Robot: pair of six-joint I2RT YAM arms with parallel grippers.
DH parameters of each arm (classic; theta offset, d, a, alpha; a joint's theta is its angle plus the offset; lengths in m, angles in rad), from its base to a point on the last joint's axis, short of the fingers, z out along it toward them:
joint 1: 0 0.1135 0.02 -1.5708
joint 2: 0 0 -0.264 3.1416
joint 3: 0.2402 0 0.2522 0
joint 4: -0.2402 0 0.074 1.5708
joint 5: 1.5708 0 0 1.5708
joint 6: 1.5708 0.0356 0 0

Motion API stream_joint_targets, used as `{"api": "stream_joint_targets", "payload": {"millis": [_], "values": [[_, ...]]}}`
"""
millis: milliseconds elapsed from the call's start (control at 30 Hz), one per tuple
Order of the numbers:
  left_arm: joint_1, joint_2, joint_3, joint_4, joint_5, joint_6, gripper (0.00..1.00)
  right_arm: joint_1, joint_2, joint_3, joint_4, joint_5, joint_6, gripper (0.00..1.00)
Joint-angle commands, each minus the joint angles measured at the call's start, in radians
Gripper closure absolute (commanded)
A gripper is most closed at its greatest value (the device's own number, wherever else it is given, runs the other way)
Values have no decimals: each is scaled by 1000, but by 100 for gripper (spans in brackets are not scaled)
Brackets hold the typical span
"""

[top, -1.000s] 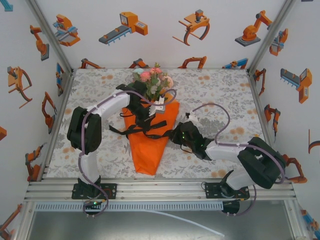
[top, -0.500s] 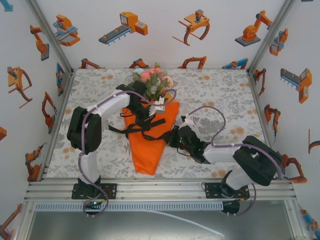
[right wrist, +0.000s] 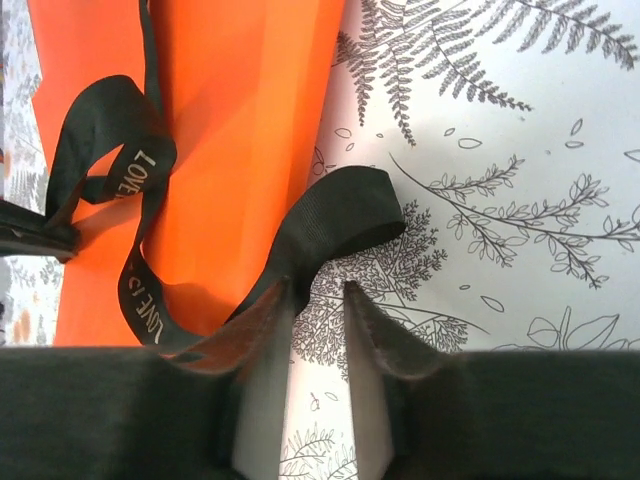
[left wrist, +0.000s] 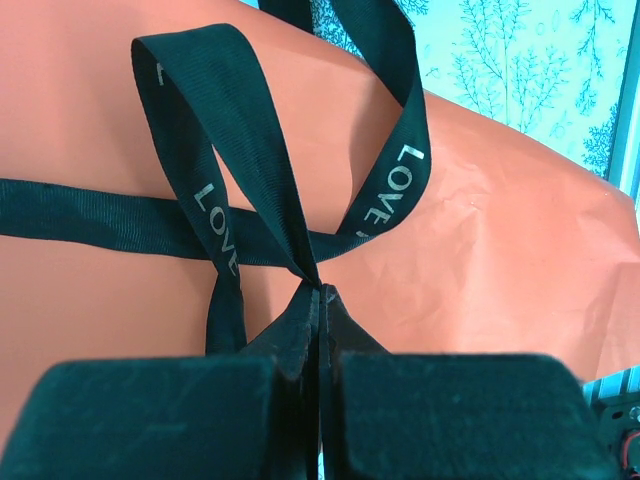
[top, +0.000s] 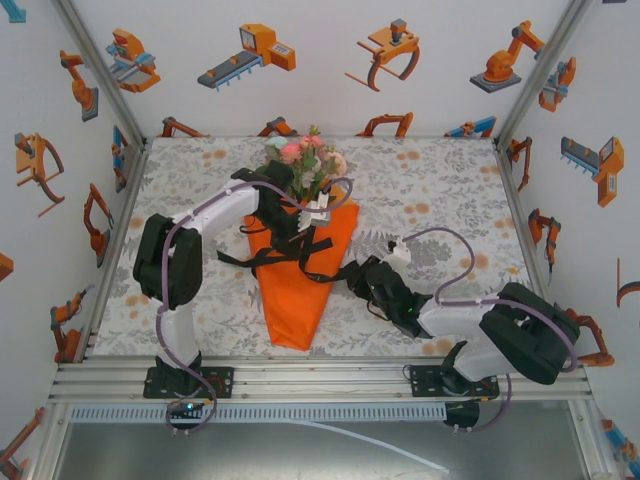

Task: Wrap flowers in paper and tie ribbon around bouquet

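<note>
Tying underway: over the orange paper-cone bouquet, left gripper pinches the black lettered ribbon; beside it, right gripper stands parted, likely needing to catch the loose tail.

Free to pass over bare desk far right and near left; blocked mid-desk by bouquet, ribbon loops and left arm.
</note>
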Motion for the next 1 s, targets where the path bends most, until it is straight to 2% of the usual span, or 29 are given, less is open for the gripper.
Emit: {"api": "stream_joint_targets", "payload": {"millis": [0, 200, 300, 400, 467, 533, 733, 833, 900, 967], "values": [[0, -36, -1, -11, 20, 2, 100, -1, -22, 5, 66, -4, -43, 64], [-4, -42, -3, -10, 21, 11, 100, 1, -91, -22, 126, -83, -93, 64], [-10, -55, -9, 7, 26, 11, 100, 2, -78, -6, 127, -57, -65, 64], [-16, -61, -14, 20, 30, 11, 100, 2, -45, 26, 130, -58, -91, 79], [-27, -62, -19, 31, 15, 18, 100, 2, -30, 45, 181, -109, -146, 94], [-45, -62, -23, 39, -19, 32, 100, 2, -29, 57, 234, -164, -210, 100], [-68, -73, -24, 82, -32, 72, 100, -4, -63, 140, 252, -298, -435, 100], [-78, -77, -23, 77, -17, 81, 100, -34, -31, 167, 258, -308, -448, 99], [-81, -78, -27, 70, 28, 75, 100, -57, -3, 194, 284, -364, -452, 99], [-81, -71, -29, 70, 60, 48, 94, -67, 30, 218, 309, -398, -444, 99]]}}
